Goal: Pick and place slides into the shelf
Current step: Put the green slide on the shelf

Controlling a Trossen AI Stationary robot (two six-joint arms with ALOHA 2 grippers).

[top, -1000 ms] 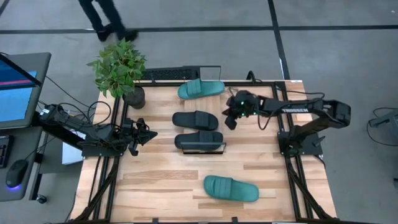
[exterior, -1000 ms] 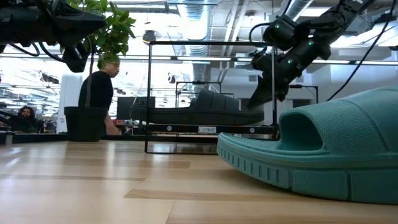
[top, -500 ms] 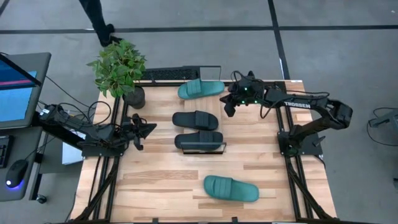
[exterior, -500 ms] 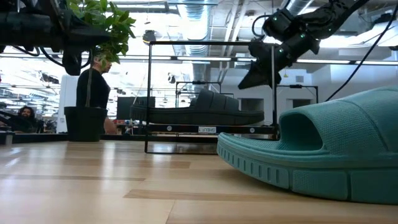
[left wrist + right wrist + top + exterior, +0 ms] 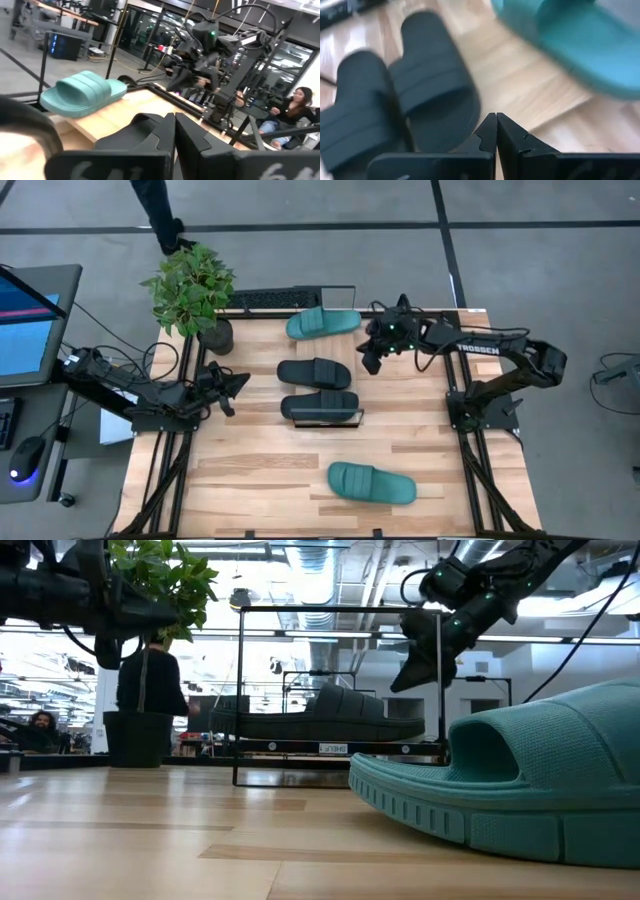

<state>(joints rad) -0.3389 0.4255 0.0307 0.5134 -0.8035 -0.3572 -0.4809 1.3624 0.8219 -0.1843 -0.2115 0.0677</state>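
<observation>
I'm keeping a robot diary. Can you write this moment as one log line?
left tool: shut, empty, table's left | right tool: shut, empty, above the table between black slides and far teal slide | near teal slide: untouched

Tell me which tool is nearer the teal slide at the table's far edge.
Right. The right tool hovers just beside the far teal slide; the left tool waits farther off, past the black slides.

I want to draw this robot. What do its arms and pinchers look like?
Both arms are dark and jointed, with thin black cables looping along them. The right arm has white lettering on its side and small green lights near its wrist. The left gripper and right gripper each have two black, pointed fingers.
</observation>
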